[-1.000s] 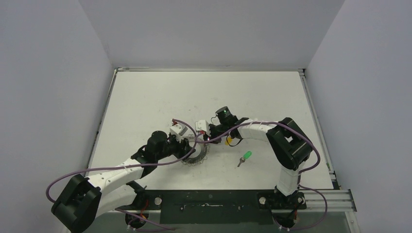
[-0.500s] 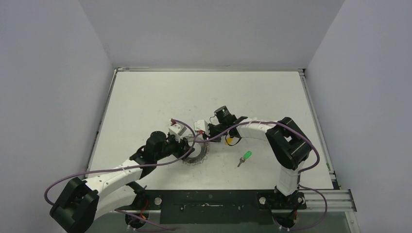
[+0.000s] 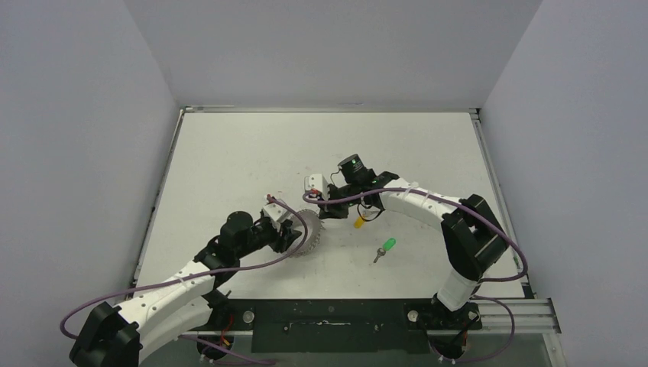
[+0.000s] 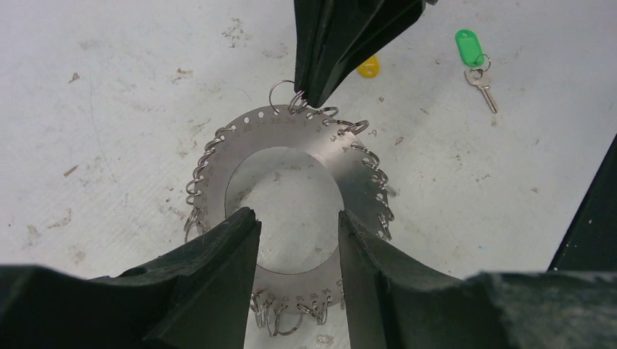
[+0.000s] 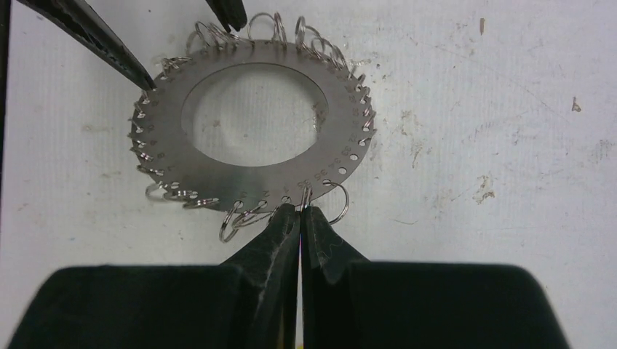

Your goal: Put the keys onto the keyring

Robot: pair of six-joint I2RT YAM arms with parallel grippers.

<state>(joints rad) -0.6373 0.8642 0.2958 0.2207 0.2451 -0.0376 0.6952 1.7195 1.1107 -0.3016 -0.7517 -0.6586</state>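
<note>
White tabletop point(image 3: 244, 153), scuffed and speckled; grey walls point(image 3: 76, 153) on three sides.

Keyring point(image 4: 284, 134): mid-table between the two arms, a flat disc with loops all round the rim. From above it sits slightly farther from the bases than a second ago. It may be tipped; cannot confirm.

Right gripper point(image 5: 300, 211): jaws stood a little apart a second ago and are now nearly closed. The tips sit at the rim on the right arm's side, with a thin wire loop point(image 5: 305, 195) apparently nipped between them. A larger loop hangs free just beside the tips.

Left gripper point(image 4: 295, 222): jaws partly spread, a touch narrower than a second ago. In the right wrist view its fingertips point(image 5: 142, 73) meet the opposite rim at two separate spots. Bracing the disc or merely resting on it: cannot tell. Nothing is pinched between them.

Keys:
- Yellow-headed key point(image 3: 358, 222) lies on the table just beside the right wrist, near the keyring and not touching it.
- Green-headed key point(image 3: 386, 247) lies well apart, toward the right base.
- Both are where they were a second ago.

Reading: the change is the right claw's closure on a rim loop, with the left steadying the far side. This looks like securing the ring, not threading. Neither key is on it, so the task is at an early stage. Both grippers are occupied at the disc, so one must let go to fetch a key. Risk: the thin loop slips from the tips.
</note>
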